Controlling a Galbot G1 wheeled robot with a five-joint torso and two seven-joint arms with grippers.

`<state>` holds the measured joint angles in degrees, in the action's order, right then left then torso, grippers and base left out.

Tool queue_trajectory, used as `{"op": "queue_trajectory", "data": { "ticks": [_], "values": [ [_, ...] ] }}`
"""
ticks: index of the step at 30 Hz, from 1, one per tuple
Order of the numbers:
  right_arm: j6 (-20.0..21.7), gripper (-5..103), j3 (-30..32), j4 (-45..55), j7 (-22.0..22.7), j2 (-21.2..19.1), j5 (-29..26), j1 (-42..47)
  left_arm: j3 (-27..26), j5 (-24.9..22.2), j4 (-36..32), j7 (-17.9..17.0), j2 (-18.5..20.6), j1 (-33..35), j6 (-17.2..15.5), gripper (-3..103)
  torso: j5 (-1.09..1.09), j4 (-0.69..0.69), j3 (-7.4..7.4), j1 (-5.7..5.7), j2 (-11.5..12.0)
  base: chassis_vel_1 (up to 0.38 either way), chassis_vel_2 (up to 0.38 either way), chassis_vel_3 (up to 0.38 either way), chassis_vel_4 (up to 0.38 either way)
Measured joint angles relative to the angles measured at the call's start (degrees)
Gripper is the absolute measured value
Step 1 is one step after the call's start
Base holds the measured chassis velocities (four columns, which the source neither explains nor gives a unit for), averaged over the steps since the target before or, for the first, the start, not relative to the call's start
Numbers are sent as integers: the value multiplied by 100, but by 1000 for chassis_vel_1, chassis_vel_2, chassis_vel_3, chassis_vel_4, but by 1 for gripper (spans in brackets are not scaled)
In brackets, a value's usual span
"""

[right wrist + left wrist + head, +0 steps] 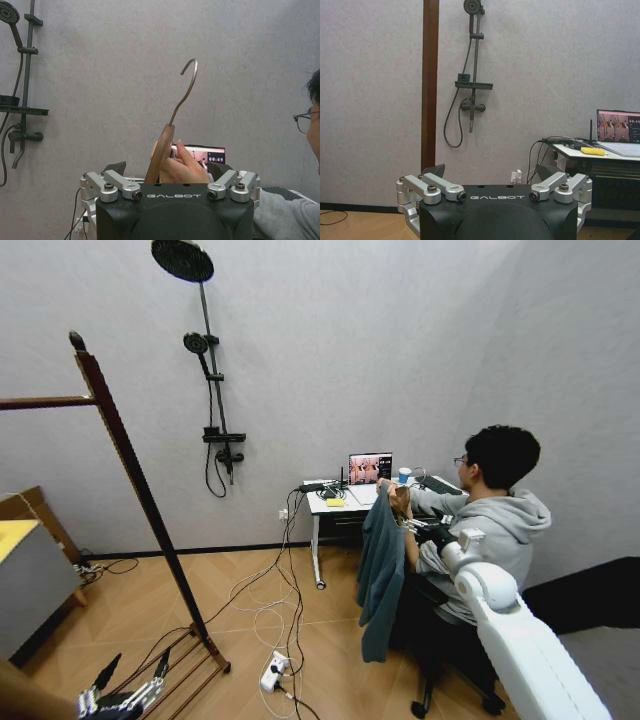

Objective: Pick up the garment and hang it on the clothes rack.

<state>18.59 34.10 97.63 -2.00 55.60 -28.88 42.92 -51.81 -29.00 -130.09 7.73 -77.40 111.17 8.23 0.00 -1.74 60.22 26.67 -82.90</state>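
The right pincer (pixel 172 172) stood open, its jaws spread to either side of the hanger (pixel 161 152), which a person's hand (pixel 182 167) held up just ahead of it. The hanger's wire hook (pixel 189 80) rose upright above the jaws. From it the garment (pixel 381 575) hung straight down, long axis vertical, beside the seated person and above the floor. The right arm was plainly nearer. The left pincer (pixel 132 672) hung open and low by the rack (pixel 140 490) foot, well apart from the garment.
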Motion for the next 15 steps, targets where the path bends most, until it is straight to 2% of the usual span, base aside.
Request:
{"op": "queue_trajectory", "data": {
  "ticks": [1,3,5,6,8,9,11,12,13,14,15],
  "values": [
    [-37,89,-38,-114,-62,-5,0,-96,0,0,0,0,0,0,0,100,0,0,0,0,0,0,0,0,0],
    [-56,89,-60,-176,-105,-10,0,-145,0,0,0,0,0,0,0,100,0,0,0,0,0,0,0,0,0],
    [-132,78,-150,-367,-302,-31,-5,-289,0,0,0,0,0,0,0,100,0,-1,0,0,0,0,0,0,0],
    [-132,78,-150,-367,-302,-31,-5,-289,0,0,0,0,0,0,0,100,0,-1,0,0,0,0,0,0,0],
    [-148,68,-219,-478,-405,-30,-51,-395,0,0,0,0,0,0,0,100,0,-1,0,0,0,0,0,0,0],
    [-148,68,-219,-478,-405,-30,-51,-395,0,0,0,0,0,0,0,100,0,-1,0,0,0,0,0,0,0],
    [-158,56,-275,-605,-436,-22,-86,-502,0,0,0,0,0,0,0,100,0,0,0,0,0,0,0,0,0],
    [-158,56,-275,-605,-436,-22,-86,-502,0,0,0,0,0,0,0,100,0,0,0,0,0,0,0,0,0],
    [-174,51,-290,-677,-448,-26,-87,-550,0,0,0,0,0,0,0,100,0,0,0,0,0,0,0,0,0],
    [-190,40,-295,-727,-457,-36,-86,-586,0,0,0,0,0,0,0,100,0,0,0,0,0,0,0,0,0],
    [-190,40,-295,-727,-457,-36,-86,-586,0,0,0,0,0,0,0,100,0,0,0,0,0,0,0,0,0]
  ]
}}
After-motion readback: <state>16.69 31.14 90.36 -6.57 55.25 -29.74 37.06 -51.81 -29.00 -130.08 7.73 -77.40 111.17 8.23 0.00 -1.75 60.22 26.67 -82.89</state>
